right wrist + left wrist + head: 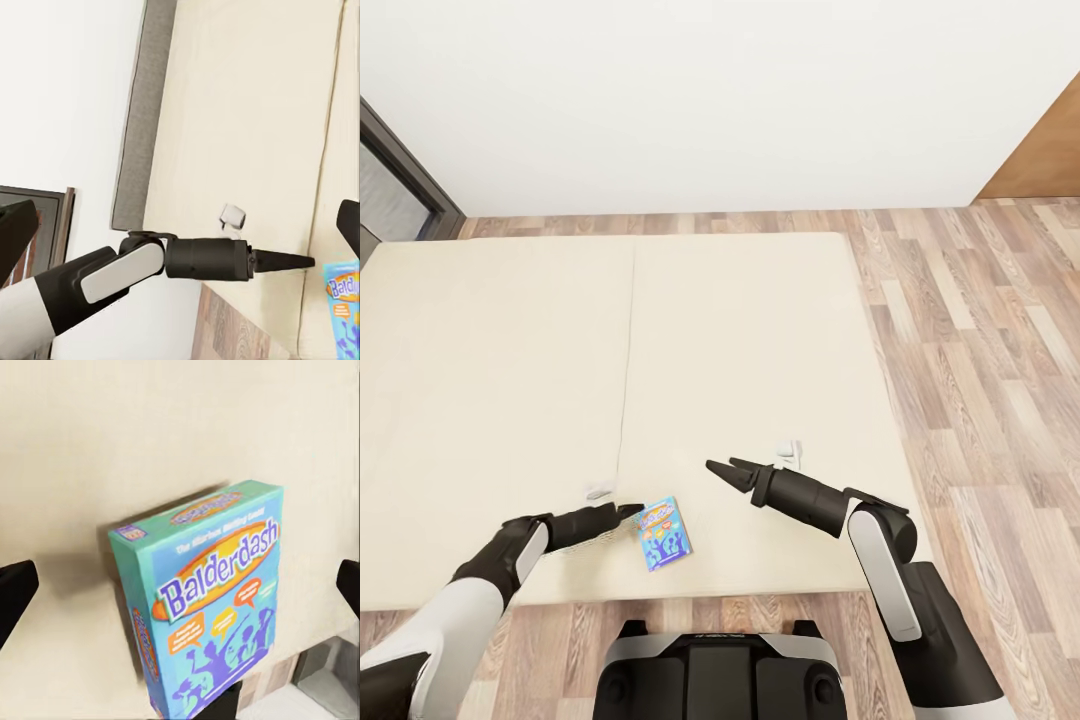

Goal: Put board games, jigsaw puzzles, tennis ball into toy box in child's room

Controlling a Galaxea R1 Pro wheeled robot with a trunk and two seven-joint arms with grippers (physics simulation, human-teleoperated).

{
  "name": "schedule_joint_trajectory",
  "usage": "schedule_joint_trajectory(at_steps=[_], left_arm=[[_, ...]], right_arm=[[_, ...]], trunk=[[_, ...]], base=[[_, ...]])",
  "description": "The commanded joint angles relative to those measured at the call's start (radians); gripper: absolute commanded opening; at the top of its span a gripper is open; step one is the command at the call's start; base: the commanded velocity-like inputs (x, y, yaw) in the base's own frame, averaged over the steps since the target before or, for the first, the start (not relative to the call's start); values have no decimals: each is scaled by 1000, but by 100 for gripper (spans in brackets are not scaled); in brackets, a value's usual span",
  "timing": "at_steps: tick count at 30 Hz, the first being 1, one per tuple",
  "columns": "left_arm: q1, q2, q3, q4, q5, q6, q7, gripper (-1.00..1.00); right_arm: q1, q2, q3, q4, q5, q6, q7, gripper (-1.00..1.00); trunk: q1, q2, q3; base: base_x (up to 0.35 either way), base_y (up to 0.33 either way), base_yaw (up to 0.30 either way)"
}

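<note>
Balderdash box [662, 534] sits at the bed's [510, 380] near edge in the head view, just right of the left gripper [630, 510], whose opening I can't judge here. Right gripper [722, 467] hovers spread, empty. Left wrist: fingertips [15, 592] wide apart, nothing held; stiff, light cardboard, so probably pinch the narrow sides. Right wrist: left arm stretching across between the fingers, bed [232, 330] close by.
</note>
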Motion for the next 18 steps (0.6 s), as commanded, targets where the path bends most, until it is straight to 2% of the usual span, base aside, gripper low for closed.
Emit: schedule_joint_trajectory(at_steps=[1,6,18], left_arm=[[-6,-6,2,-6,6,9,-2,100],[-32,-11,9,-34,7,10,2,100],[-39,-13,21,-68,7,13,3,100]], right_arm=[[0,1,-1,0,-3,7,2,100],[0,11,-3,1,-4,4,-6,100],[0,16,-6,23,-5,3,-36,100]], trunk=[[0,-1,-1],[0,-1,-1],[0,-1,-1]], base=[[0,0,0],[0,0,0],[0,0,0]])
